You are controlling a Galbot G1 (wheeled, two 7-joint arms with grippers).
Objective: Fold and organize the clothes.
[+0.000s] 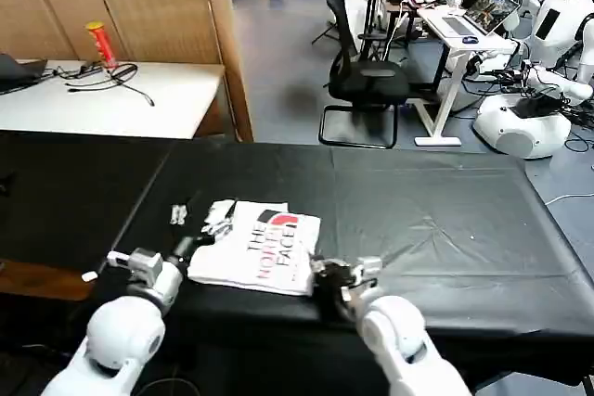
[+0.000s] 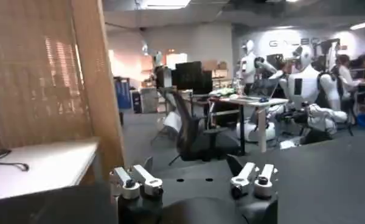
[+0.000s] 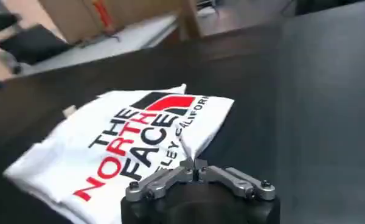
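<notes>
The clothes are one white T-shirt (image 1: 243, 255), folded into a small rectangle with its black-and-red "THE NORTH FACE" print facing up, near the front of the black tablecloth (image 1: 436, 229). My right gripper (image 1: 321, 274) is at the shirt's near right corner. In the right wrist view the T-shirt (image 3: 109, 152) lies just beyond the right gripper (image 3: 191, 165), whose jaws are shut on a pinched fold of its edge. My left gripper (image 1: 197, 242) is at the shirt's left edge. In the left wrist view the left gripper (image 2: 191, 165) is open, with nothing between its fingers.
A finger of my open left gripper shows just left of the shirt. A white desk (image 1: 102, 104) with a red can (image 1: 100, 44) and cables stands at the back left. A black office chair (image 1: 367, 81) and other robots (image 1: 524, 113) stand beyond the table.
</notes>
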